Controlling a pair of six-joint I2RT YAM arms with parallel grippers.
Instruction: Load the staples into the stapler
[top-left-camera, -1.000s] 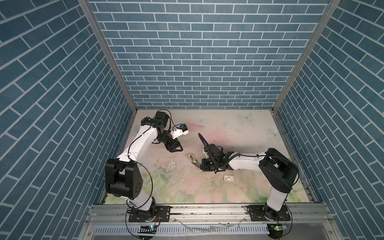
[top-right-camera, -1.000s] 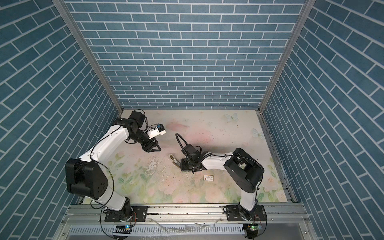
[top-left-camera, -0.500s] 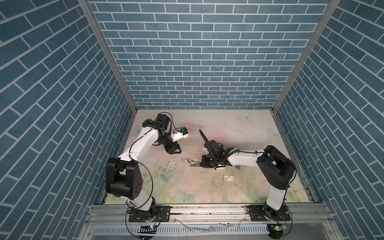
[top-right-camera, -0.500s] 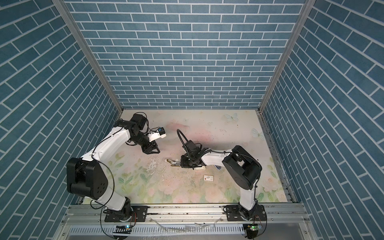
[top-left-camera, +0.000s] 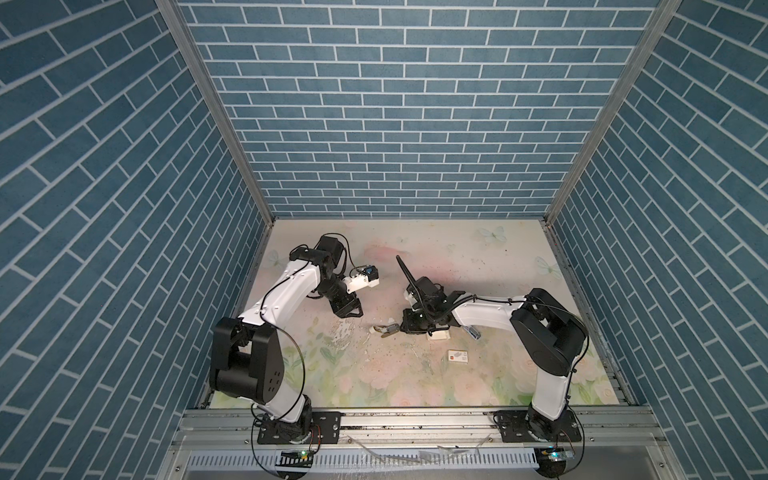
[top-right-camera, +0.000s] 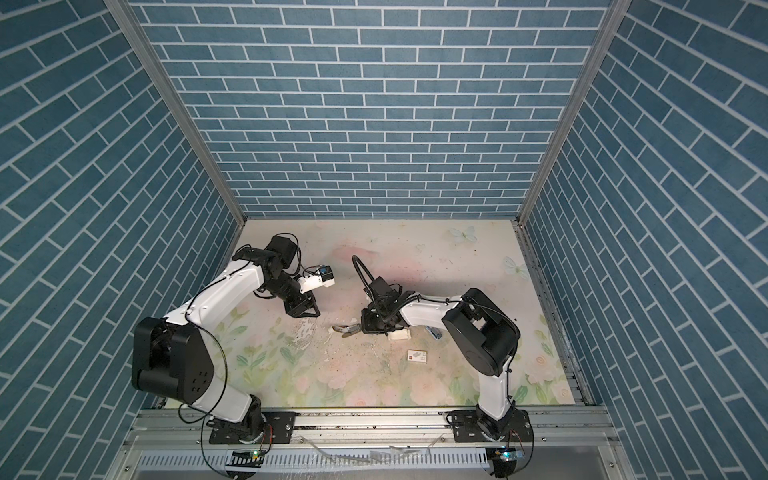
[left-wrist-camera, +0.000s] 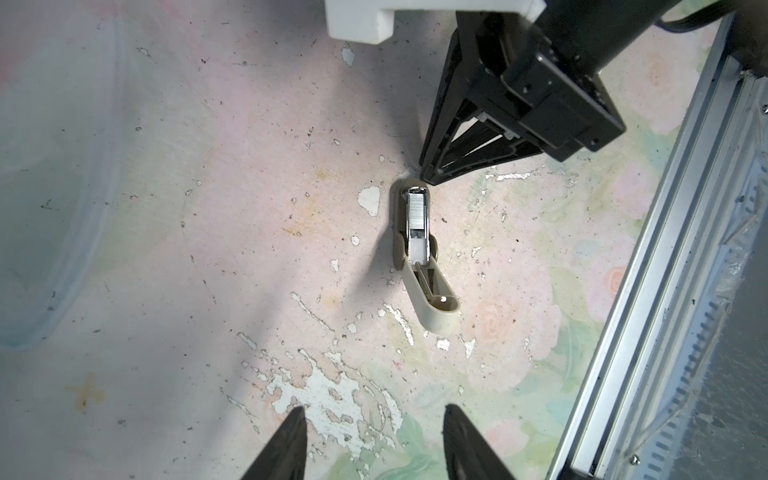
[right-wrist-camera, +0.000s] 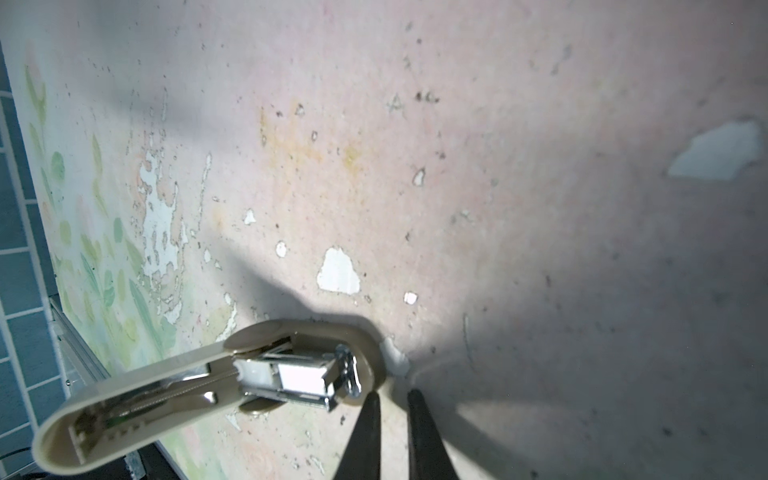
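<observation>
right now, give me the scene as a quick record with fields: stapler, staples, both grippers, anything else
stapler: lying on the table, lid swung open
staples: silver strip showing in the open magazine
right gripper: nearly shut, nothing seen between its tips, at the stapler's magazine end
left gripper: open, empty, apart from the stapler
cream tray: on the table beside the right gripper

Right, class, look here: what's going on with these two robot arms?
A beige stapler lies flipped open on the floral table, with a silver staple strip in its metal channel. The right gripper, shut, has its tips at the stapler's front end. The left gripper hangs open above the table, holding nothing.
</observation>
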